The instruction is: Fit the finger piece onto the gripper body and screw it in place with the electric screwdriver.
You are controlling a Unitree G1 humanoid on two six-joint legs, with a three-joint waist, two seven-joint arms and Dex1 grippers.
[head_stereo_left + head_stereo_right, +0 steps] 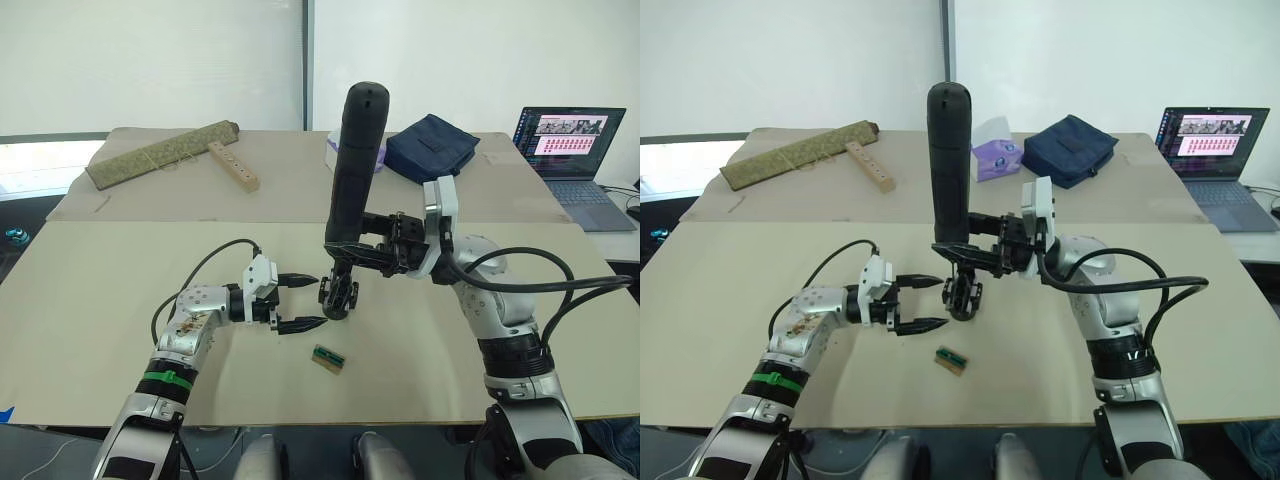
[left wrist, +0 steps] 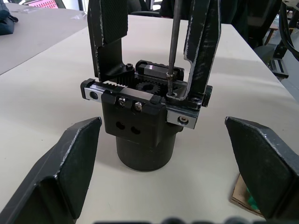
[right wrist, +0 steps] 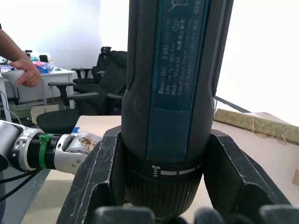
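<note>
Head view: screwdriver upright mid-table, clamped low in right gripper; body beneath; left gripper spread, empty, just left.
Left wrist: bit on screw beside finger piece, seated on body.
Right wrist: jaws squeezing barrel.
Handling: rigid, top-heavy, probably slippery; grip best low.
</note>
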